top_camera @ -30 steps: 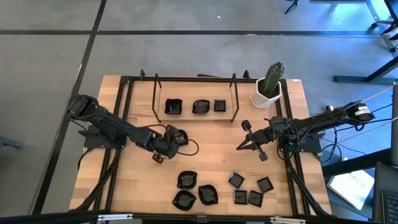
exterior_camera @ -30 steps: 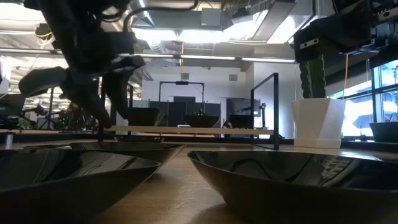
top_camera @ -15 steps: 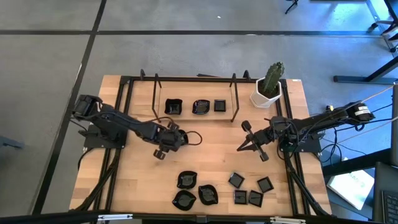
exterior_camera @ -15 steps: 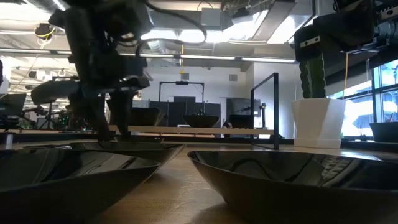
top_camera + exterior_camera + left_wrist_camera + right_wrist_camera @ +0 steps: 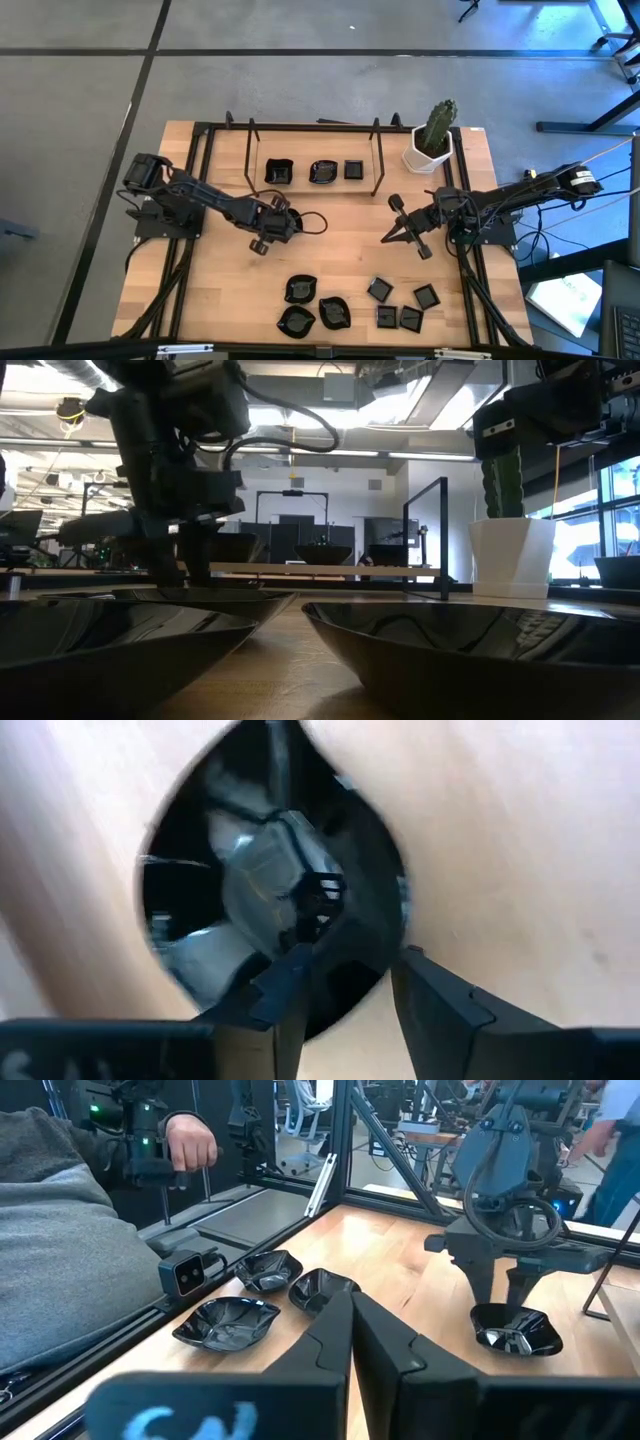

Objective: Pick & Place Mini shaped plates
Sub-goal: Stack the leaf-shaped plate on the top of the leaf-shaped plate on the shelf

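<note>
A wavy-rimmed black mini plate (image 5: 250, 890) rests on the wood left of centre, also visible in the right wrist view as the plate (image 5: 515, 1332). My left gripper (image 5: 350, 995) points down over it, open, one finger inside its rim and one outside. From above, the left gripper (image 5: 272, 222) covers most of that plate. More mini plates (image 5: 300, 289) lie in a cluster near the front edge, wavy ones beside square ones (image 5: 410, 318). My right gripper (image 5: 388, 234) waits shut, held level above the table's right half. My left gripper stands over the plate's rim (image 5: 385, 945) from above, fingers pointing steeply down, one fingertip (image 5: 285, 995) over the plate's hollow and the other over the wood outside. Whether either finger touches the rim, I cannot tell. The plate lies flat on the table.
A black wire rack (image 5: 378, 160) at the far side holds three mini plates (image 5: 322, 172). A white pot with a cactus (image 5: 430, 148) stands at the far right. Black frame rails (image 5: 200, 190) run along the table's sides. A person (image 5: 60, 1240) sits beyond the near edge.
My left gripper has gone a little toward the table's right edge and down onto the lone plate, and its fingers have drawn somewhat closer together. The plate has stayed where it was.
</note>
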